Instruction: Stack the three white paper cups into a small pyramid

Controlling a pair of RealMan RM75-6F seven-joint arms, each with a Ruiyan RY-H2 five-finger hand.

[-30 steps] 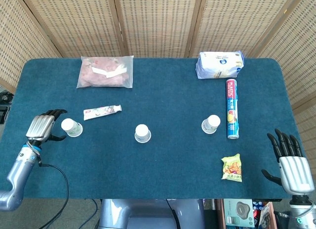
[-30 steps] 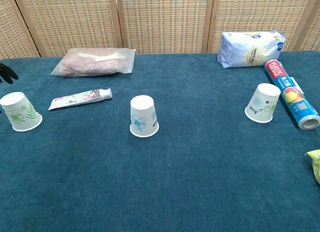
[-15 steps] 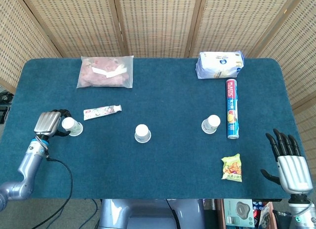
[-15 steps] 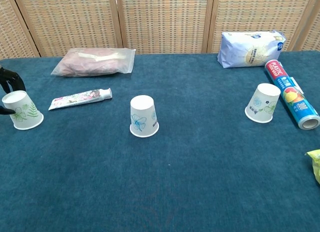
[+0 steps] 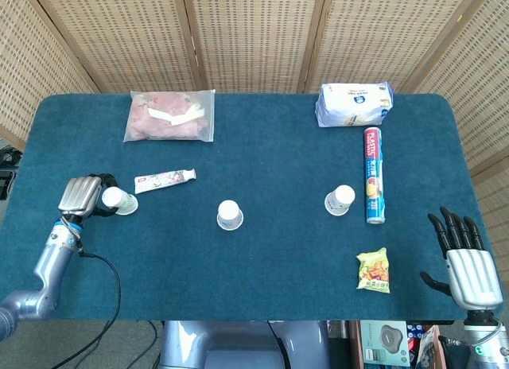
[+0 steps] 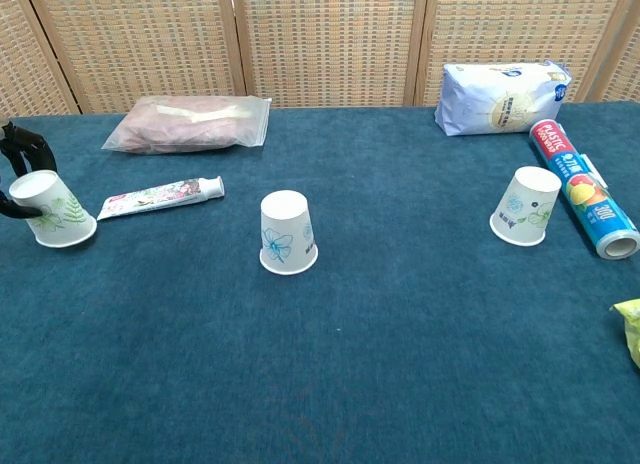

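Note:
Three white paper cups stand upside down on the blue table. My left hand (image 5: 82, 196) grips the left cup, with dark fingers (image 6: 22, 144) behind it and the thumb in front. The middle cup (image 5: 230, 215) (image 6: 287, 232) and the right cup (image 5: 340, 200) (image 6: 526, 206) stand alone, far apart. My right hand (image 5: 464, 254) is open off the table's near right corner, with its fingers spread and nothing in it.
A toothpaste tube (image 5: 165, 180) lies just right of the left cup. At the back are a clear bag (image 5: 170, 114) and a white pack (image 5: 354, 103). A plastic-wrap roll (image 5: 374, 175) lies beside the right cup, and a snack packet (image 5: 373, 271) lies nearer.
My left hand moved in from the left, closed around the left cup, then shifted it slightly right. The right hand stayed put.

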